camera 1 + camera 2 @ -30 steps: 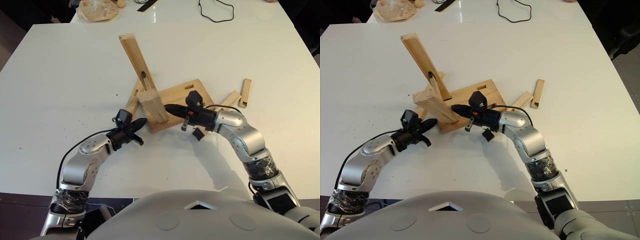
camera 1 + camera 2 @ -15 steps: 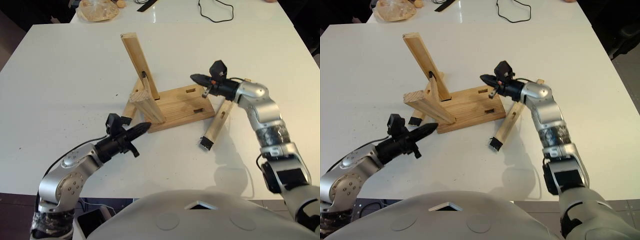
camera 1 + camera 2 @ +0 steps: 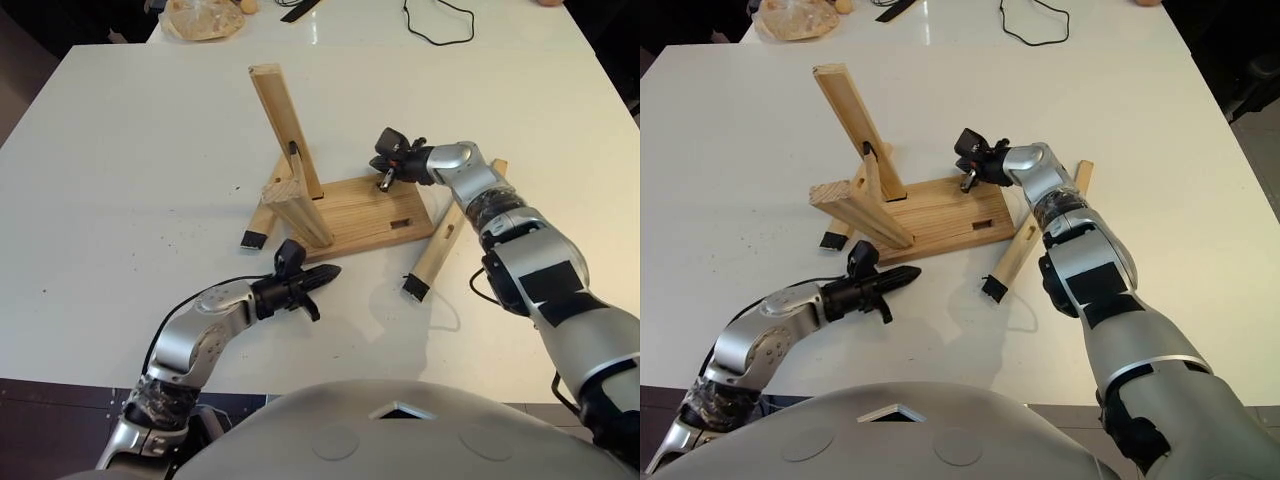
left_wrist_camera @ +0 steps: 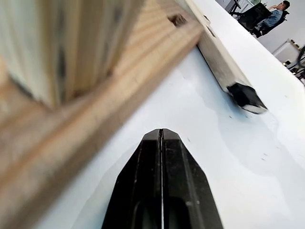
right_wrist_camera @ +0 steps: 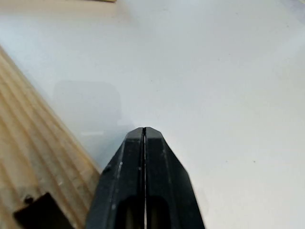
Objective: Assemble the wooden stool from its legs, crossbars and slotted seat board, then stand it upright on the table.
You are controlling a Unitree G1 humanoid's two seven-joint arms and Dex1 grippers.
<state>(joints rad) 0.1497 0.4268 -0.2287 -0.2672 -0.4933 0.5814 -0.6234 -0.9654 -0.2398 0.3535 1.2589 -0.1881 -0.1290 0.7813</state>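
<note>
– Table [image 3: 120,150] taking up most of the view?
– Yes, a white one, and it is carrying all the stool parts. A second table [image 3: 350,20] is butting against its far edge, with a bag [image 3: 203,15] and a cable [image 3: 440,22] lying on it.
– Where is the board sitting?
– The board [image 3: 365,205] is lying flat at mid-table. A tall leg [image 3: 283,125] is rising from its left end, tilting away and to the left. A low leg [image 3: 305,215] is leaning out of that same end toward the near side. A flat leg [image 3: 262,218] is lying on the table there too, its upper part hiding behind the low leg.
– Anything lying loose?
– A loose leg [image 3: 437,250] is lying just beside the board's right edge, black foot pointing near. The right forearm is crossing over its far end. A bar [image 3: 1083,173] is peeking out from behind that arm.
– And the grippers?
– The right gripper [image 3: 380,163] is hovering at the board's far edge, fingers pressing together and gripping nothing. A slot [image 5: 35,210] is showing close by its tip.
– The other one?
– The left gripper [image 3: 330,271] is hanging low over the table, just short of the board's near edge, fingers likewise pressing together, empty. The low leg is standing between it and the tall leg.
</note>
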